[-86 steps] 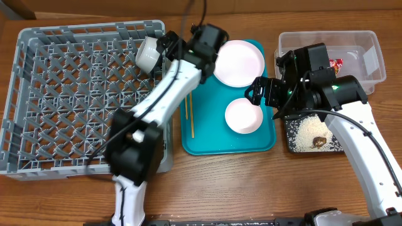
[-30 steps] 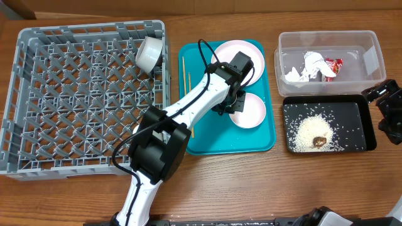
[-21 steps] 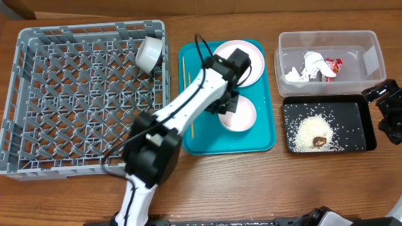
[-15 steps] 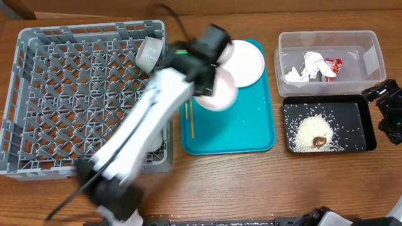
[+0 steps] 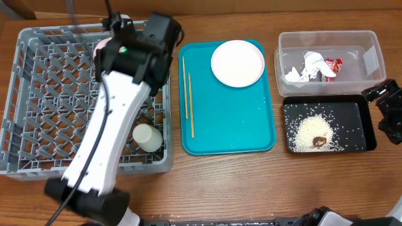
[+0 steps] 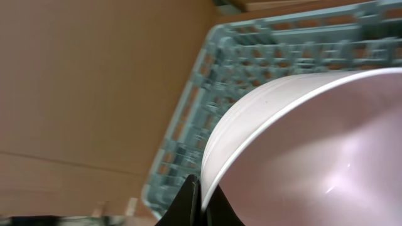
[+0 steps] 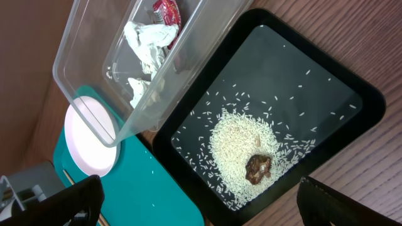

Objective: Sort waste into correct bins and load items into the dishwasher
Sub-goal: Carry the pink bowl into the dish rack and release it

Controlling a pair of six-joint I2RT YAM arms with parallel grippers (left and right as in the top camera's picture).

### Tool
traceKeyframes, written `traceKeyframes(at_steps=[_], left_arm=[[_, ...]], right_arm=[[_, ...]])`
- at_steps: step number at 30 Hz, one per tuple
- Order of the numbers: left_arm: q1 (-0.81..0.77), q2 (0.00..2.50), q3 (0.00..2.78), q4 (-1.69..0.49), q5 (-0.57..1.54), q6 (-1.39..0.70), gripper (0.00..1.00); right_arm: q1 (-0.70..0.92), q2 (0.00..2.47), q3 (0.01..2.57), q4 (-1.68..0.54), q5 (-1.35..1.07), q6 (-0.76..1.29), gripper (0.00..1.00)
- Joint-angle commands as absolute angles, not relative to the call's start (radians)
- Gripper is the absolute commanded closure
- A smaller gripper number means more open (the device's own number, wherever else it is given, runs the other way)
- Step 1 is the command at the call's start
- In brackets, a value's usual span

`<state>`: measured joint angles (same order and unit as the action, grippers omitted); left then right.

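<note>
The white bowl [image 6: 301,144] fills your left wrist view, hanging over the grey dish rack [image 5: 38,81] toward its far edge. Your left gripper [image 6: 198,199] is pinched onto the bowl's rim, with two dark fingertips showing at the edge. The small cup [image 5: 147,137] sits in the rack's near right corner. Your right gripper [image 5: 383,112] is spread wide and empty, just beside the black tray [image 5: 355,110].

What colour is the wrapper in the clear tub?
The wrapper is red and white; the overhead view shows it best.
</note>
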<state>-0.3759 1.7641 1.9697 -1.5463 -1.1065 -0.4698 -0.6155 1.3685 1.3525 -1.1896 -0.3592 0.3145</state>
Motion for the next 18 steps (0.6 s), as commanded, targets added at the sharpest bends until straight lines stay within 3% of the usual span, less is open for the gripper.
traceKeyframes(at_steps=[1, 6, 18], left_arm=[[-0.381, 1.826, 1.965, -1.570, -1.324, -0.532, 0.96], [-0.409, 1.928, 1.965, -1.692, -1.364, -0.687, 0.96], [-0.451, 1.968, 1.708, -1.690, -1.378, -0.877, 0.96]], right_arm=[[-0.619, 1.354, 1.376, -1.184, -0.360, 0.318, 0.00], [-0.619, 1.354, 1.376, -1.184, -0.360, 0.318, 0.00], [-0.619, 1.354, 1.376, -1.184, -0.360, 0.318, 0.00]])
